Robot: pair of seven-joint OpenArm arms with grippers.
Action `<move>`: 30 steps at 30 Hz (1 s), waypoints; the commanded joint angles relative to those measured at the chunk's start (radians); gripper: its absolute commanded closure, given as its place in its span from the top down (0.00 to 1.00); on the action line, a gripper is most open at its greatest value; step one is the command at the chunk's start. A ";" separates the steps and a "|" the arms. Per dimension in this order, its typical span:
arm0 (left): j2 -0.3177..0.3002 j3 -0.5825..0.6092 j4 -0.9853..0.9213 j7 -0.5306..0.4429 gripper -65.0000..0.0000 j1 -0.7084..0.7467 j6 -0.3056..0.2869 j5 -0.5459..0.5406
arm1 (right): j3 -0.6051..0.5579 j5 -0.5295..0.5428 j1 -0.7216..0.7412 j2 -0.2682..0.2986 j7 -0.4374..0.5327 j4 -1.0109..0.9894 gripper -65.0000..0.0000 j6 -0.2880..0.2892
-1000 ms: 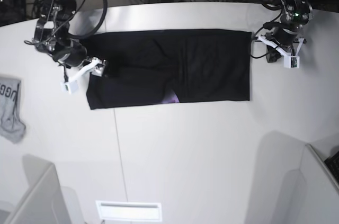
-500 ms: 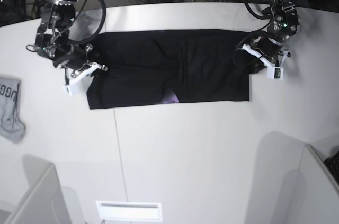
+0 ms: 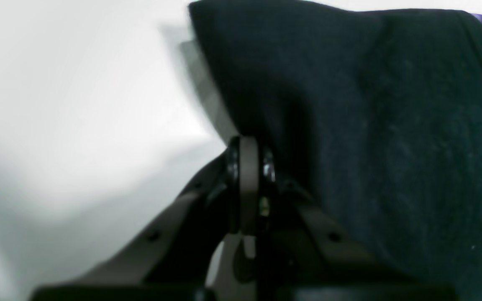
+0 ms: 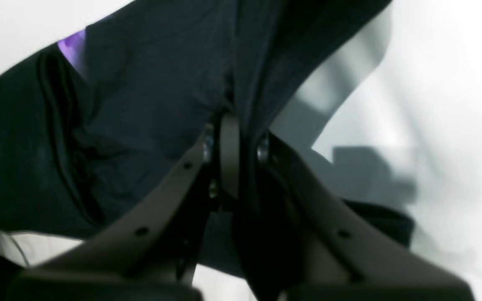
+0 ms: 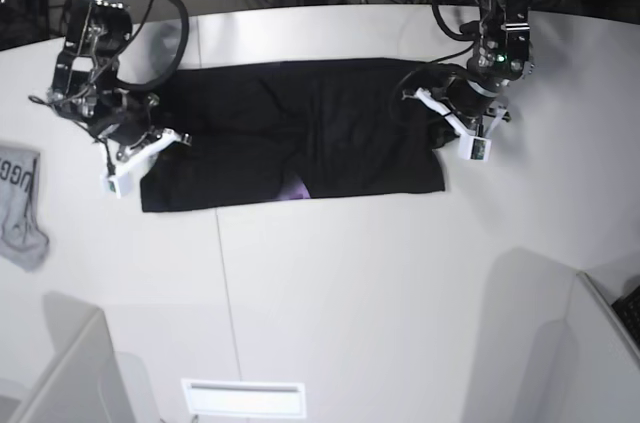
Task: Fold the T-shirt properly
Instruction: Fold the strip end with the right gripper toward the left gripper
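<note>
The large black short-sleeved cloth T-shirt [image 5: 290, 133] lies as a wide folded band on the white round-edged table [image 5: 380, 283], stretched between the two grippers. The left gripper [image 3: 247, 156], on the right of the base view [image 5: 447, 115], has its jaws closed on the shirt's end: in the left wrist view the black cloth rises straight out of the pinched jaw tips and spreads above and to the right of them, its edge lifted off the table just left of the jaws, a shadow under it. The right gripper [image 4: 230, 125], on the left of the base view [image 5: 150, 143], is also clamped on cloth: in its wrist view the fabric bunches into the closed tips, most of it fanning up and left of the jaws, a narrower flap going up and right with the bare table showing past it. A bit of purple print [image 4: 71, 46] peeks at the fold far up-left of those jaws; in the base view it shows at the shirt's near edge [image 5: 296, 188], roughly midway between both grippers. A small grey garment with dark lettering [image 5: 20, 205] lies well apart, outboard of the right gripper.
</note>
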 commanded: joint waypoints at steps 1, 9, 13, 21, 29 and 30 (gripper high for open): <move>-0.002 0.027 -0.004 0.057 0.00 -0.007 0.012 0.018 | -0.018 0.020 0.013 0.017 0.018 0.036 0.00 -0.008; 0.001 0.079 0.030 0.060 0.00 -0.022 0.023 0.018 | -0.131 0.022 -0.009 0.015 0.014 0.198 0.00 -0.116; 0.000 0.068 0.041 0.062 0.00 -0.022 0.023 0.018 | -0.174 0.027 -0.010 0.014 0.010 0.250 0.00 -0.131; -0.005 0.067 0.041 0.062 0.00 -0.020 0.023 0.018 | -0.219 0.027 -0.036 -0.046 0.010 0.313 0.00 -0.132; -0.006 0.067 0.034 0.062 0.00 -0.016 0.023 0.018 | -0.222 0.027 -0.046 -0.115 -0.034 0.321 0.00 -0.132; -0.006 0.067 0.031 0.062 0.00 -0.016 0.023 0.018 | -0.240 0.028 -0.047 -0.116 -0.031 0.321 0.00 -0.132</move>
